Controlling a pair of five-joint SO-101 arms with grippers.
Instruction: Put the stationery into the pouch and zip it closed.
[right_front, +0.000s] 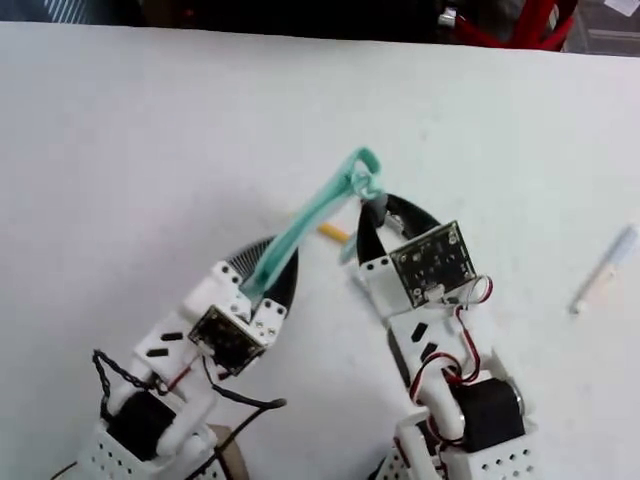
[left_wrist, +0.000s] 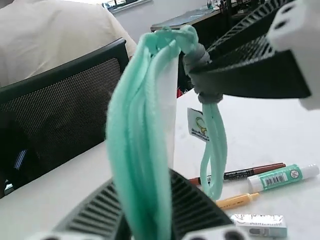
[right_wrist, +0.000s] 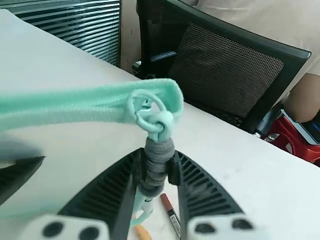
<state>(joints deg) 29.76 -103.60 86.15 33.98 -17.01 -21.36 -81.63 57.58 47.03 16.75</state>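
A mint-green pouch (right_front: 305, 222) hangs edge-on above the table between both arms. My left gripper (right_front: 264, 272) is shut on the pouch's near end (left_wrist: 142, 165). My right gripper (right_front: 374, 214) is shut on the grey zipper pull (right_wrist: 156, 161), which hangs from a ring at the pouch's far end (right_wrist: 150, 102). In the left wrist view the right gripper (left_wrist: 201, 75) pinches that pull beside the pouch top. On the table beneath lie a brown pen (left_wrist: 240, 174), a white tube with a green label (left_wrist: 281, 177), a yellow pencil (left_wrist: 238, 201) and an eraser (left_wrist: 260, 223).
A white pen (right_front: 605, 268) lies alone at the table's right side. The yellow pencil's tip (right_front: 333, 232) shows between the two arms. A black mesh chair stands past the far table edge.
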